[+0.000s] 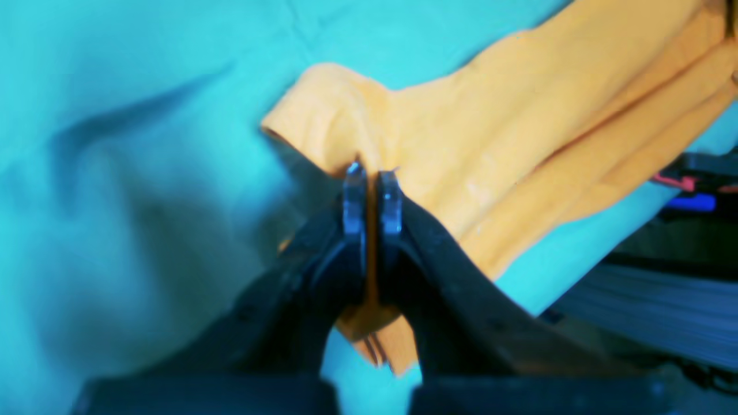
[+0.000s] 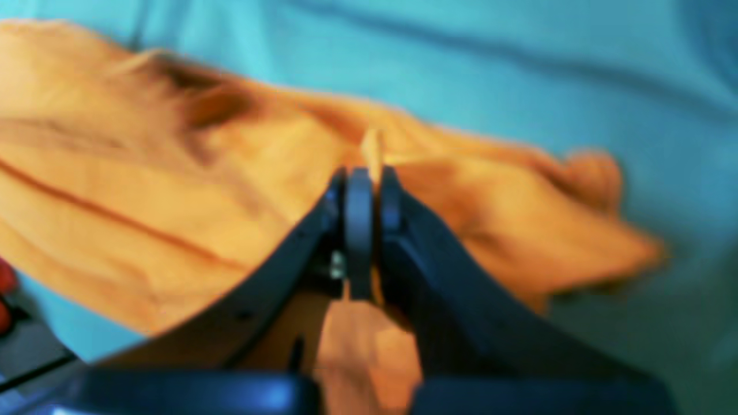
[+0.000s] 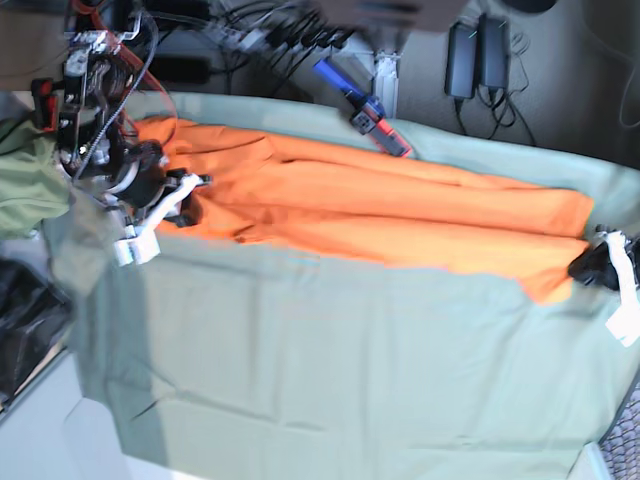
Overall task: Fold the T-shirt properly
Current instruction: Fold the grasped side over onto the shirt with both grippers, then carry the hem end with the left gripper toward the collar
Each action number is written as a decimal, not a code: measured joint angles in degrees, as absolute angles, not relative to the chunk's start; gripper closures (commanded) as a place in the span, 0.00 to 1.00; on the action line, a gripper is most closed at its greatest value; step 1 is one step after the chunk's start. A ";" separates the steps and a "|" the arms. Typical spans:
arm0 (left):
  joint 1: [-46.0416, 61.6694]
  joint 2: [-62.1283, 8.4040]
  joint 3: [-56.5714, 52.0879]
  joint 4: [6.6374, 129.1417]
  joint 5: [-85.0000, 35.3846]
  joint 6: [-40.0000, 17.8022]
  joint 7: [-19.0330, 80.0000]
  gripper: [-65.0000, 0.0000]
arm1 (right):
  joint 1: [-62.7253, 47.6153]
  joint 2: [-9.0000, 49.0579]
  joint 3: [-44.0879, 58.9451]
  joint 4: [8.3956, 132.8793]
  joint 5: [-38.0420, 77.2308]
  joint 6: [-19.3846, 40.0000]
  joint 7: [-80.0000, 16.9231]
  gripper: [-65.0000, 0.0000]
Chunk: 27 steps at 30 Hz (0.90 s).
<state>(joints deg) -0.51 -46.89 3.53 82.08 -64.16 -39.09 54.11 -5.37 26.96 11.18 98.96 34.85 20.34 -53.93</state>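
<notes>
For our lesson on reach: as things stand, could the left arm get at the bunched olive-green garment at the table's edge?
Probably not. The left hand is shut on the T-shirt at the opposite end, while the olive-green garment lies beyond the right hand, with the whole shirt between.

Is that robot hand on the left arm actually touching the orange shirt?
Touching. The left wrist view shows the left end effector shut, with the T-shirt pinched between its jaws.

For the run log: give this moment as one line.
left gripper: shut on T-shirt | right gripper: shut on T-shirt | shirt stretched between both over table cloth
</notes>
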 measured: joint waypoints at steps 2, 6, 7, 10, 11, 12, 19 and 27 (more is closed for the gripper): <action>0.38 -47.40 3.53 82.08 -64.07 -39.07 54.04 0.80 | -7.20 26.96 12.88 100.36 35.88 20.34 -53.78 1.00; 1.96 -47.44 3.53 82.08 -63.96 -39.09 50.57 0.69 | -10.48 26.94 13.96 101.25 35.99 20.34 -53.63 1.00; 2.24 -47.44 3.53 82.08 -63.88 -39.09 50.33 0.63 | -11.27 26.79 13.96 101.21 35.83 20.34 -53.65 1.00; 2.61 -47.42 3.53 82.11 -59.68 -39.07 48.14 0.42 | -13.34 26.61 13.98 101.14 35.38 20.34 -53.63 0.63; 2.72 -47.42 3.53 82.11 -58.65 -39.07 47.75 0.38 | -13.69 26.61 13.98 101.14 35.05 20.34 -53.65 0.49; 2.85 -47.31 3.53 82.11 -57.89 -39.07 47.77 0.37 | -13.87 26.61 13.98 101.14 34.28 20.34 -53.52 0.41; 2.85 -43.90 3.53 78.41 -53.49 -38.81 47.51 0.37 | -14.02 26.59 13.98 101.14 34.04 20.34 -51.13 0.39; 2.68 -39.11 2.92 74.76 -53.89 -38.87 44.40 0.37 | -14.11 22.81 14.13 101.14 34.02 20.34 -51.03 0.39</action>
